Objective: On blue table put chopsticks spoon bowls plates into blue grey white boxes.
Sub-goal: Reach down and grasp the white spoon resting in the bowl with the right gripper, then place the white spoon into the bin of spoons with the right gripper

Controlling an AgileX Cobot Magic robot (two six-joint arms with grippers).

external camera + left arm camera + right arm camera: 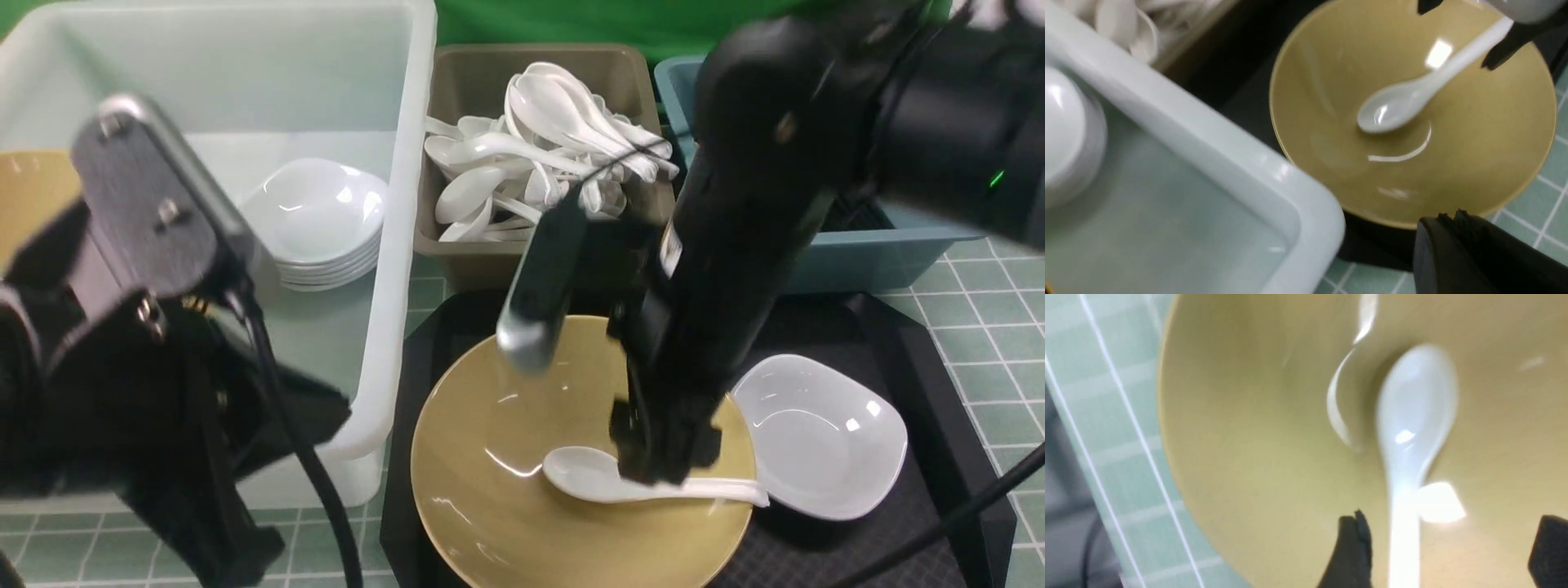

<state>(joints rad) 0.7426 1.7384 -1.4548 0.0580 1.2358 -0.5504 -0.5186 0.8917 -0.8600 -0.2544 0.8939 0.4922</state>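
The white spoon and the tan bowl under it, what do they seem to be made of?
The spoon looks like glazed ceramic or melamine: opaque white, glossy, with sharp light spots. The bowl seems the same ware, mustard-tan with curved highlights; ceramic or hard plastic cannot be told apart.

We see a bench (996, 327) of pale teal-green tiles with thin white grid lines. The tray (816, 547) is textured black, the bowl (490, 457) glossy mustard-tan, the spoon (588, 478) and plate (824, 433) glossy white. We count a translucent white box (404, 204), a brownish-grey box (482, 90) and a dusty blue box (882, 253).
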